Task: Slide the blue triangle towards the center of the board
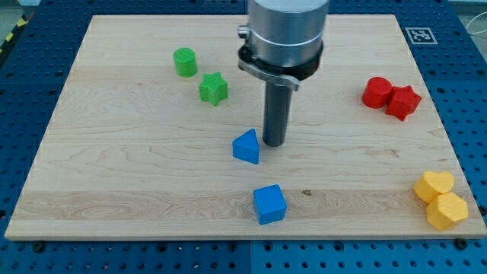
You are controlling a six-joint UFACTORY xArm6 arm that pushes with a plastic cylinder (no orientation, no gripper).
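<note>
The blue triangle [246,147] lies near the middle of the wooden board [114,167]. My tip [274,144] stands just to the triangle's right, very close to it or touching its right edge; I cannot tell which. The rod hangs from the grey arm body at the view's top centre. A blue cube [269,204] lies below the triangle, toward the view's bottom.
A green cylinder [185,62] and a green star [214,88] lie at the upper left. A red round block [376,92] and a red star [402,102] touch at the right. A yellow heart [434,185] and a yellow hexagon [447,211] sit at the bottom right edge.
</note>
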